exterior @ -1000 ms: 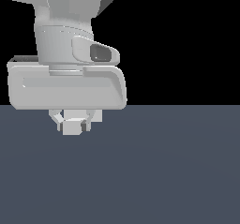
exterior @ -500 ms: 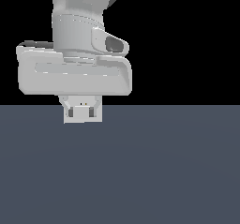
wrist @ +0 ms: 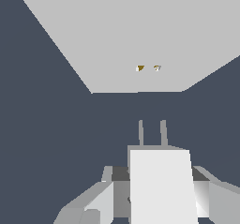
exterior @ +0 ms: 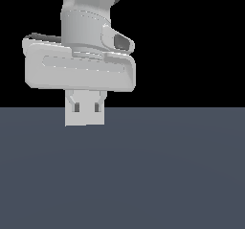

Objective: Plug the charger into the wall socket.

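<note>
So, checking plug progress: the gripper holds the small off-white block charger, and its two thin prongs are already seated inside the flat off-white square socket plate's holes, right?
Not seated. In the wrist view the small off-white block charger is held by the gripper, but its two thin prongs end short of the flat off-white square socket plate, with dark floor between them and its two holes.

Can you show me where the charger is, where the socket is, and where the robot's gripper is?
charger [wrist: 161, 185]: wrist view, on its flat white body, behind the two prongs.
socket [wrist: 122, 31]: wrist view, on the bare plate, away from its two small holes.
gripper [exterior: 85, 113]: exterior view, between the fingertips, under the wide grey hand.
</note>
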{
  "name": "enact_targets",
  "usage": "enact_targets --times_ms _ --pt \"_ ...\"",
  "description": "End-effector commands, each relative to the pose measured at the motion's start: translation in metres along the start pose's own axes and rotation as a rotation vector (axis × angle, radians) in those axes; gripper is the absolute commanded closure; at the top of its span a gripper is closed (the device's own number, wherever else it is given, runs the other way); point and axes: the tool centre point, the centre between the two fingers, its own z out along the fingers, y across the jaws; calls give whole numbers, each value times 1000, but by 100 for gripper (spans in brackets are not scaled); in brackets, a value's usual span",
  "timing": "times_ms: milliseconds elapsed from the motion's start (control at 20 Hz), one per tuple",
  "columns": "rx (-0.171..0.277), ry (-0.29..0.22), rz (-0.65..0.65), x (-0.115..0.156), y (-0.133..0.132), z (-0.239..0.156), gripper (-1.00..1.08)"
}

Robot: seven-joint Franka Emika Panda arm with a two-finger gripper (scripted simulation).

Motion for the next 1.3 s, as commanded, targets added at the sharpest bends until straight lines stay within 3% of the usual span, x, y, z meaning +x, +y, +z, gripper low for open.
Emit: enact_targets --times_ms 0,650,1250 --pt "4 -1 -15 2 0 -2 108" --pt "5 -1 -21 7 1 -1 108" --pt "5 -1 -21 45 0 8 108"
